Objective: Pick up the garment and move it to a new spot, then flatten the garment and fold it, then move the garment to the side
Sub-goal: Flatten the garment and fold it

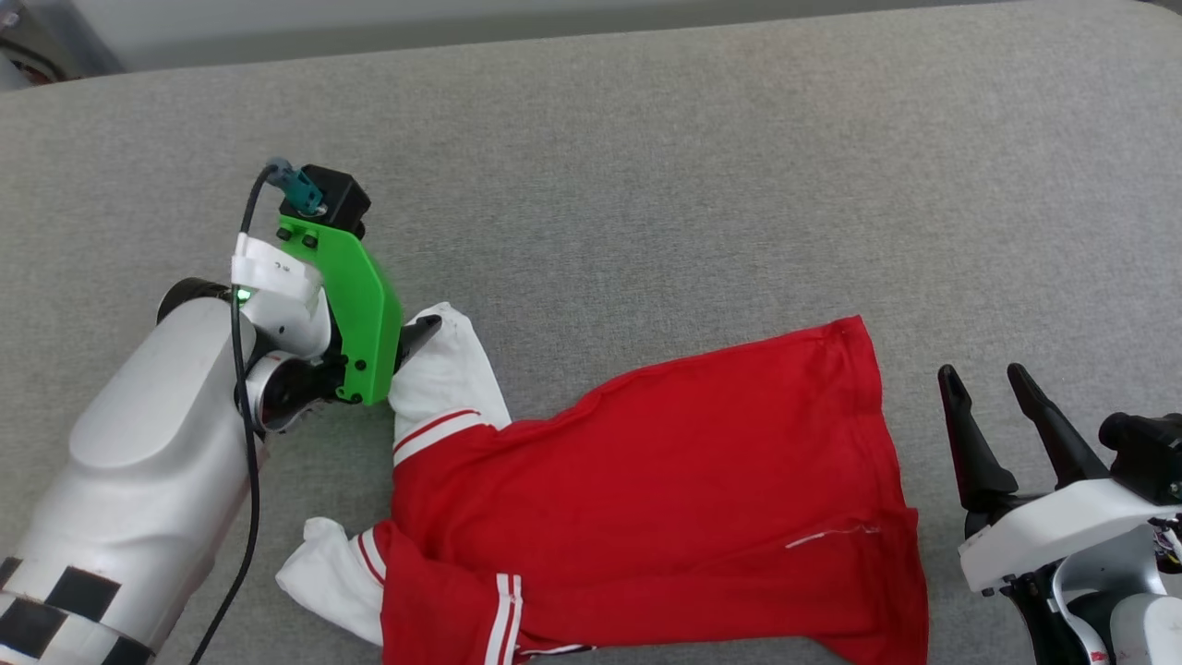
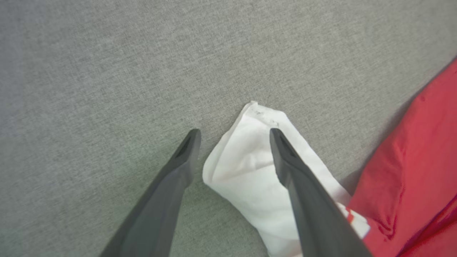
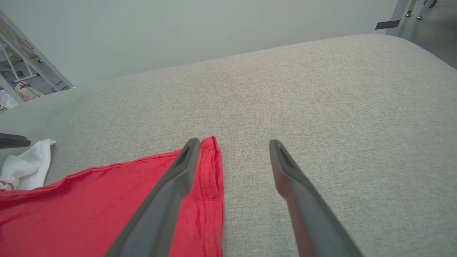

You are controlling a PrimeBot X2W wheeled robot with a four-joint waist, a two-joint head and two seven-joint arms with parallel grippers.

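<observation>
The garment (image 1: 665, 489), a red jersey T-shirt with white sleeves and striped trim, lies spread on the grey cushion, body toward the right. Its upper white sleeve (image 1: 448, 369) points up-left. My left gripper (image 2: 234, 134) hovers open right over that sleeve (image 2: 250, 164), one finger on either side of its tip. In the head view a green bracket (image 1: 355, 305) on the left wrist hides most of that gripper. My right gripper (image 1: 983, 379) stands open just right of the shirt's hem, holding nothing; its wrist view shows the hem corner (image 3: 210, 167) beside its left finger (image 3: 171, 189).
The grey fabric cushion (image 1: 646, 166) stretches wide behind and beside the shirt. Its back edge meets a pale wall (image 3: 178, 32). A metal frame and clutter (image 3: 21, 71) stand past the far left corner.
</observation>
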